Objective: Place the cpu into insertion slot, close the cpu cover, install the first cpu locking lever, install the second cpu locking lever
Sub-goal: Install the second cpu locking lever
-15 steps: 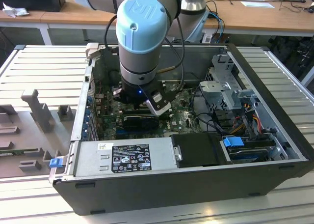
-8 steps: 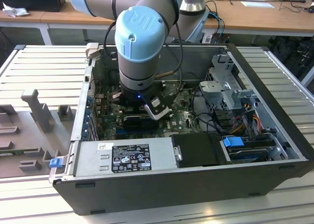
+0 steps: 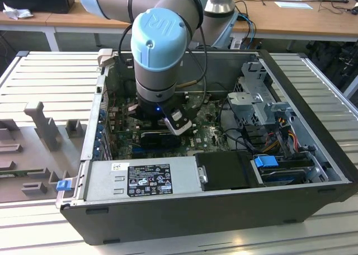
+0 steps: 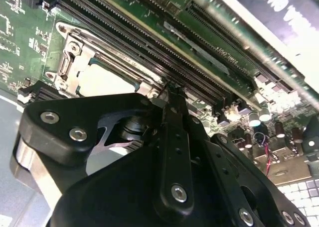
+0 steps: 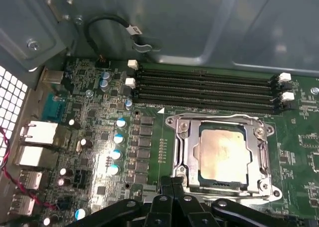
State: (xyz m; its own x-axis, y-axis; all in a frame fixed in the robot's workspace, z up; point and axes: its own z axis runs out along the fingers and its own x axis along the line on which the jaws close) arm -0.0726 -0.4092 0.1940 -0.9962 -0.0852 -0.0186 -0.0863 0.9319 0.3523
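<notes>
Inside the case: the arm reaches down into an open computer case (image 3: 313, 171) lying on a ribbed counter (image 3: 50, 81); its end effector (image 5: 172, 184) hangs low over the green board (image 5: 149, 112).
End effector: fingers (image 4: 172, 115) pressed together at a narrow tip, nothing between them; the tip sits at the socket's edge, and contact cannot be judged.
Cpu: the cpu (image 5: 222, 152) lies flat in the slot (image 5: 182, 137), its pale face showing, just beside the black memory slots (image 5: 204, 90).
Cover: the cover (image 5: 261, 152) looks lowered around the chip, framing it through the window.
Levers: thin wire runs along the socket's edges; whether either lever is hooked cannot be told.
Done, as judged: chip seated, cover down.
Left, as judged: likely one or both levers.
</notes>
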